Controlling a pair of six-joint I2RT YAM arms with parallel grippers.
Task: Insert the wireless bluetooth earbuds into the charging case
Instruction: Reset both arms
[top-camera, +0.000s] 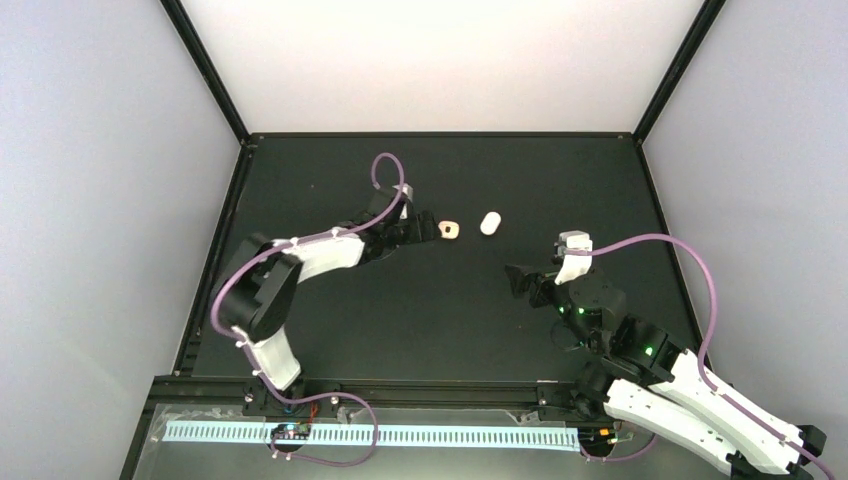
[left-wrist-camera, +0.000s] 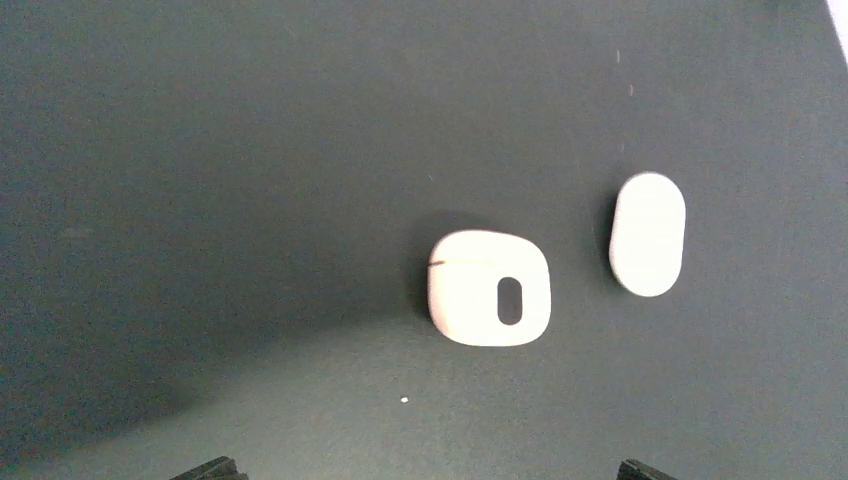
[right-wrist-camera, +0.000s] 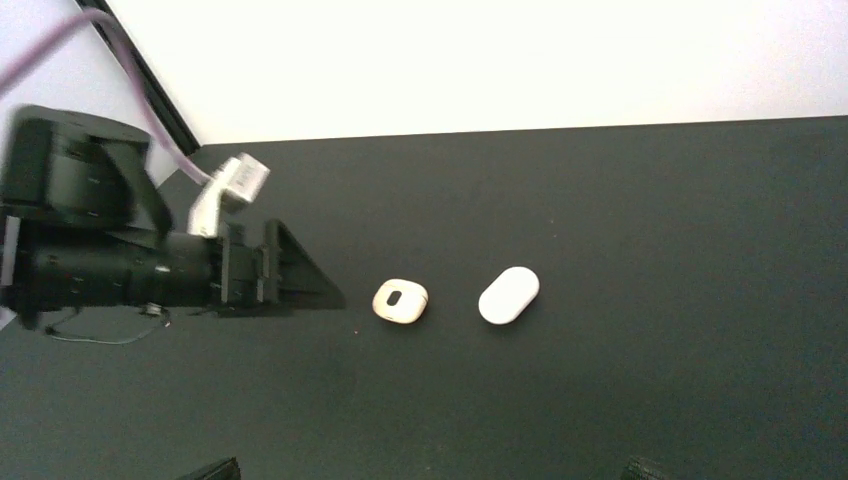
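The charging case (top-camera: 450, 230) lies closed and flat on the black table, cream-white with a dark oval spot. It also shows in the left wrist view (left-wrist-camera: 489, 289) and the right wrist view (right-wrist-camera: 400, 300). No earbuds are in view. My left gripper (top-camera: 425, 231) is open and empty, low over the table just left of the case; only its fingertips (left-wrist-camera: 215, 468) show at the bottom corners of its wrist view. My right gripper (top-camera: 520, 281) is open and empty, well to the near right of the case, with the case far ahead of its fingertips (right-wrist-camera: 212, 468).
A plain white pill-shaped capsule (top-camera: 489, 223) lies just right of the case, a small gap between them; it also shows in the wrist views (left-wrist-camera: 647, 235) (right-wrist-camera: 508, 295). A tiny white speck (left-wrist-camera: 404, 401) lies near the case. Black frame posts and white walls bound the table.
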